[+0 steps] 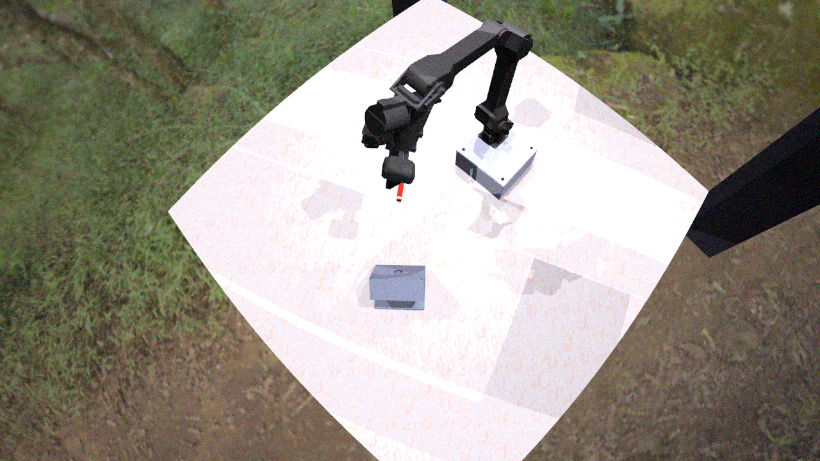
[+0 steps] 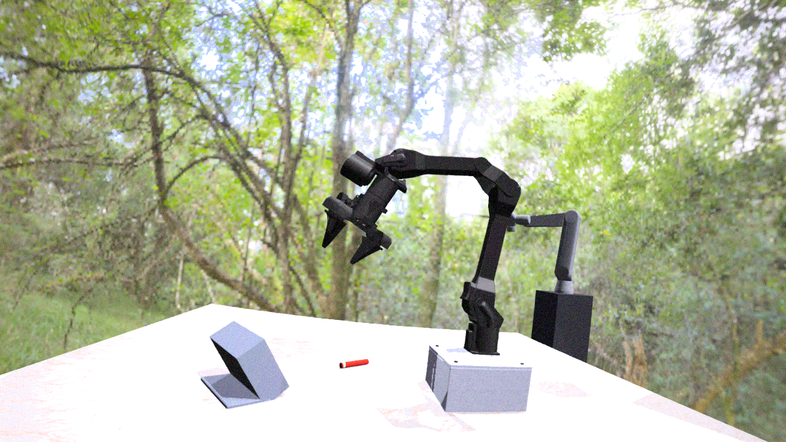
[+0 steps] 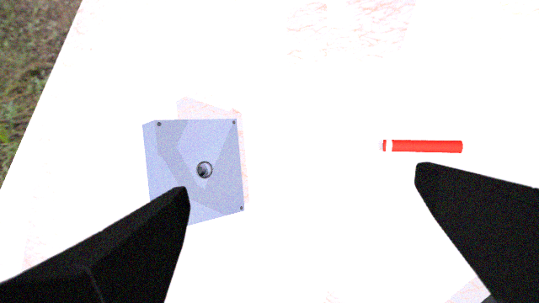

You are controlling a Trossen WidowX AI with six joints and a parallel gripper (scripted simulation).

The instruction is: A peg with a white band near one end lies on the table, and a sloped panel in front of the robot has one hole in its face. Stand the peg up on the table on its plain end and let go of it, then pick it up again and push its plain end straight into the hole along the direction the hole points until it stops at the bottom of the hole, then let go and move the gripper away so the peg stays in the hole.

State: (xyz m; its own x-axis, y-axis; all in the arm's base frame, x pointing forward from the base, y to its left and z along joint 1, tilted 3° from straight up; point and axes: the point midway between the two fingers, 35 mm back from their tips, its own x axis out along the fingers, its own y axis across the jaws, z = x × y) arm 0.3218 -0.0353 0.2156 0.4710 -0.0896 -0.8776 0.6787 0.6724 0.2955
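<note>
Our gripper [image 1: 394,184] [image 2: 338,256] [image 3: 301,178] is wide, nothing held, above the peg [image 1: 399,192] [image 2: 354,363] [image 3: 427,146]. We see the peg flat on the table [image 1: 275,229] [image 2: 307,417] [image 3: 320,93], below the gripper, banded end toward the panel [image 1: 397,285] [image 2: 251,360] [image 3: 223,185].

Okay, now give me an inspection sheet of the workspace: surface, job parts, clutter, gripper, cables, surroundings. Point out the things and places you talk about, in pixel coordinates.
Surface: pale table [image 1: 459,344] [image 2: 137,401] [image 3: 316,252], patchy shadows.
Peg [image 1: 400,192] [image 2: 354,363] [image 3: 425,146]: lying flat, banded end toward the panel.
Sloped panel [image 1: 397,286] [image 2: 250,357] [image 3: 223,147]: upright on its foot, hole [image 1: 398,271] [image 3: 204,169] unfilled.
Clutter: nothing seen.
Gripper [image 2: 338,255] [image 3: 301,177]: open, raised above the table, holding nothing.
Cables: nothing seen.
Surroundings: trees, grass, bare earth; a second arm [image 2: 567,247] on a dark pedestal [image 2: 571,324] behind.
</note>
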